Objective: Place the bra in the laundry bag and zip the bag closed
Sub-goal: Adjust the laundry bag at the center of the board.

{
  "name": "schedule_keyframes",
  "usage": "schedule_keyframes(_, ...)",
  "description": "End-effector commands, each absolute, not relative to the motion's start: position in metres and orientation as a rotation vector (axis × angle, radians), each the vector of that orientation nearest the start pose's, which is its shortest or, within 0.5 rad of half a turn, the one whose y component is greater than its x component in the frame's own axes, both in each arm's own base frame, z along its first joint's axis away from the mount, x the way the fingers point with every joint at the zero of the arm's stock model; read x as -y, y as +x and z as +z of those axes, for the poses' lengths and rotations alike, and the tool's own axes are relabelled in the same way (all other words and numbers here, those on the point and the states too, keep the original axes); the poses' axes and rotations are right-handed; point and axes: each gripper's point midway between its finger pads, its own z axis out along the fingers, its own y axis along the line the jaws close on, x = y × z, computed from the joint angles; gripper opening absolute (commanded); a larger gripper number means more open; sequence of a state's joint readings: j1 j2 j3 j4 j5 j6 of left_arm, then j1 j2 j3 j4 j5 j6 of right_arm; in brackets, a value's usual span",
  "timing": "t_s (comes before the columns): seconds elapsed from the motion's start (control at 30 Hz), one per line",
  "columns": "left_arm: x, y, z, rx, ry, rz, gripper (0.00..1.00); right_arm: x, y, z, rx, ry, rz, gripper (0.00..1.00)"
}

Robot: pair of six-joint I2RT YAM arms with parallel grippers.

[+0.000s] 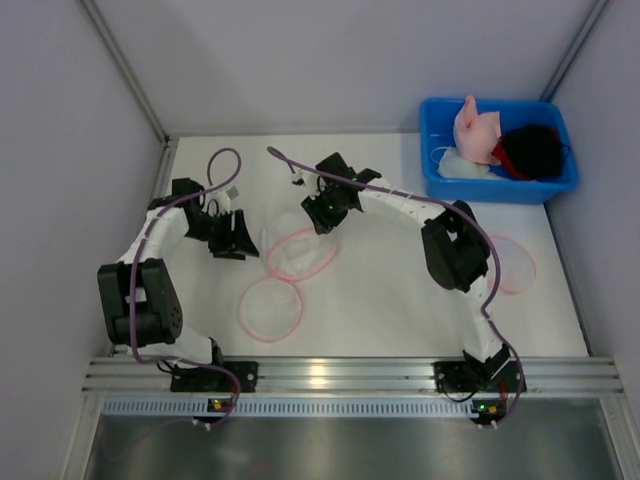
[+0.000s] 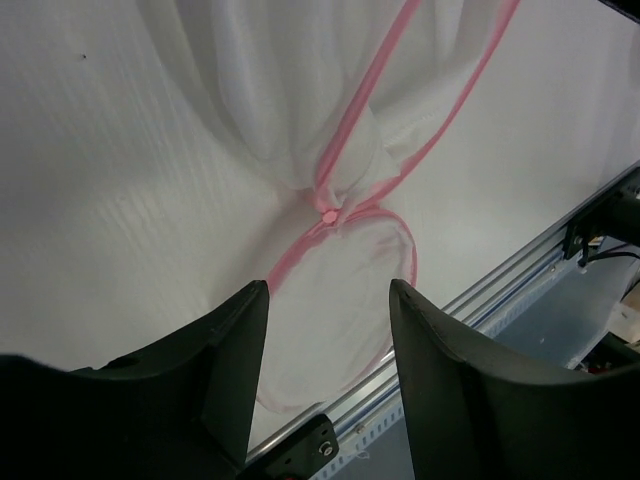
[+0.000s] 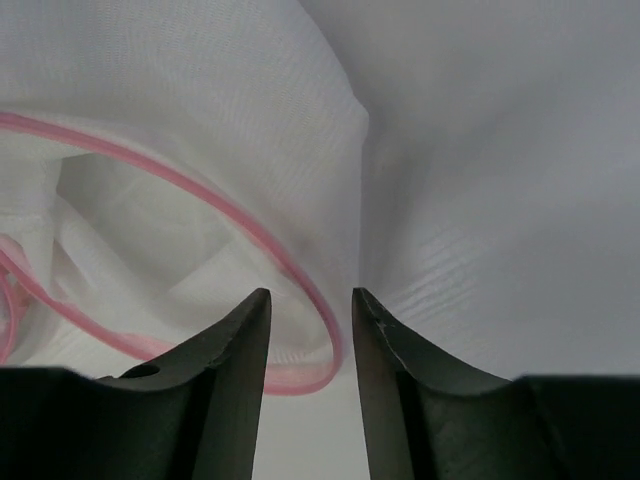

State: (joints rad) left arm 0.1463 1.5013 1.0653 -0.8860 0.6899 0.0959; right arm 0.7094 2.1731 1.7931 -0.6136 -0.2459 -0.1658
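The white mesh laundry bag point(image 1: 300, 255) with pink rims lies crumpled mid-table, its round flap point(image 1: 270, 308) spread flat toward the front. A pink bra point(image 1: 475, 130) and a black and red garment point(image 1: 530, 148) lie in the blue bin point(image 1: 432, 150) at the back right. My left gripper point(image 1: 232, 238) is open and empty at the bag's left edge. In its wrist view the gripper point(image 2: 328, 290) looks over the bag point(image 2: 300, 110) and flap point(image 2: 340, 300). My right gripper point(image 1: 322, 212) is open over the bag's far edge. In its wrist view point(image 3: 310, 295) the pink rim point(image 3: 300, 290) lies between the jaws, apart from them.
A second pink-rimmed mesh ring point(image 1: 515, 262) lies on the table at the right, beside the right arm. The metal rail point(image 1: 350, 375) runs along the front edge. Grey walls close in the left, back and right sides.
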Motion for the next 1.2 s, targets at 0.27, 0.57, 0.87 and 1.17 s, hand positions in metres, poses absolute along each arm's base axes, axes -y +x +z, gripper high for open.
schedule_keyframes(0.27,0.103,0.317,0.081,-2.683,0.236,-0.880,0.56,-0.369,0.352,0.093,-2.298,-1.100,0.640,0.00)
schedule_keyframes(0.57,0.146,0.350,0.069,-2.661,0.341,-0.856,0.16,-0.356,0.334,0.123,-2.284,-1.009,0.716,0.00)
schedule_keyframes(0.87,0.164,0.432,0.119,-2.504,0.299,-0.884,0.33,-0.327,0.361,0.138,-2.307,-0.830,0.759,0.16)
schedule_keyframes(1.17,0.095,0.387,0.126,-2.574,0.164,-0.672,0.64,-0.313,0.396,0.148,-2.285,-0.777,0.644,0.48)
